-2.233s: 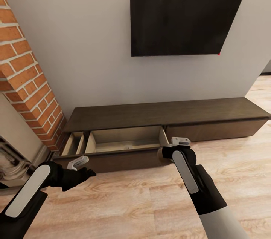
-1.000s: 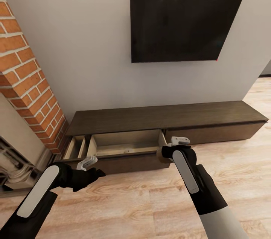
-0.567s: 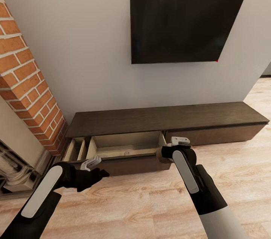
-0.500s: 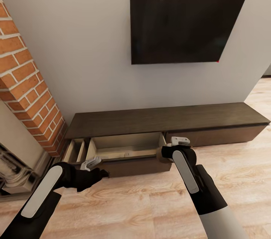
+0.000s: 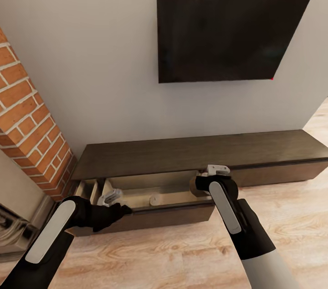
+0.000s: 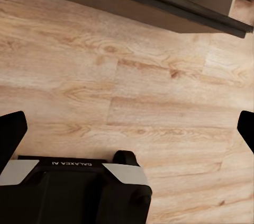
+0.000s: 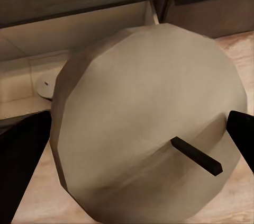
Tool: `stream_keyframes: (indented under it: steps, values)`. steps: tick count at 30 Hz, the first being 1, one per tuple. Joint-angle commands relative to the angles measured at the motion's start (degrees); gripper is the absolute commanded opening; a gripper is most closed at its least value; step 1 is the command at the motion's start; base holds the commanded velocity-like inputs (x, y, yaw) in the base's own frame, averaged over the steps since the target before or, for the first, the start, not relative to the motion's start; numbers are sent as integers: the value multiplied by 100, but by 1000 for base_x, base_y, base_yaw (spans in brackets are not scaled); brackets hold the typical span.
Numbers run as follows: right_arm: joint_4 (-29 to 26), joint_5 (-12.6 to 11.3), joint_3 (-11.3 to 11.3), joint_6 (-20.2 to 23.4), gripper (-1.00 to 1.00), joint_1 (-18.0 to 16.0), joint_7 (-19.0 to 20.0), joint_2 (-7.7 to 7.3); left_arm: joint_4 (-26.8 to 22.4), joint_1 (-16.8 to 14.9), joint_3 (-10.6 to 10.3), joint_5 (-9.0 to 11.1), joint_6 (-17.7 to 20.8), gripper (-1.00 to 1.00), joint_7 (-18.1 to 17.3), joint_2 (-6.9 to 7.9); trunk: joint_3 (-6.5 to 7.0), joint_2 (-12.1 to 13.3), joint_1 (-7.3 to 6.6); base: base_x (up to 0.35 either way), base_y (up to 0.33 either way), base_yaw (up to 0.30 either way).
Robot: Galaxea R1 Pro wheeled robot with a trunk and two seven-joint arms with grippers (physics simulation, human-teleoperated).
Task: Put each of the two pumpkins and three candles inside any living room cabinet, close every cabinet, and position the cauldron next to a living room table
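Note:
The cabinet [image 5: 200, 147] runs low along the wall, and its left drawer [image 5: 136, 187] is pulled out, showing a pale beige interior. One candle [image 5: 157, 198] lies inside that drawer, seen as a pale disc [image 7: 45, 83] in the right wrist view. My right gripper [image 5: 202, 183] is shut on another tan candle [image 7: 148, 139] with a dark wick, held at the drawer's right end above its front edge. My left gripper [image 5: 111, 198] is open with nothing in it, low at the drawer's left front; its wrist view looks down on floorboards and the drawer front [image 6: 159, 7].
A black TV [image 5: 223, 33] hangs on the wall above the cabinet. A brick column [image 5: 23, 116] stands at the left, close to the cabinet's end. A narrow open compartment [image 5: 89, 188] lies left of the drawer. Wooden floor [image 5: 173, 252] spreads in front.
The whole view has shifted closer to the cabinet, so the camera moved. My left gripper has come forward and right to the drawer's front. The right gripper still holds the candle.

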Motion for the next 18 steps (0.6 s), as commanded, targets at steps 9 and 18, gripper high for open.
stream_keyframes:
  steps: [9,18]
  values:
    - [2,-30,250,14,-100,-6,-64,4,-5,-5,-5,51,8,100,60,10,-5,-3,3,267,62,0]
    - [9,-23,391,14,-100,-5,-64,1,3,-5,-5,51,6,100,68,4,7,-3,3,206,86,68]
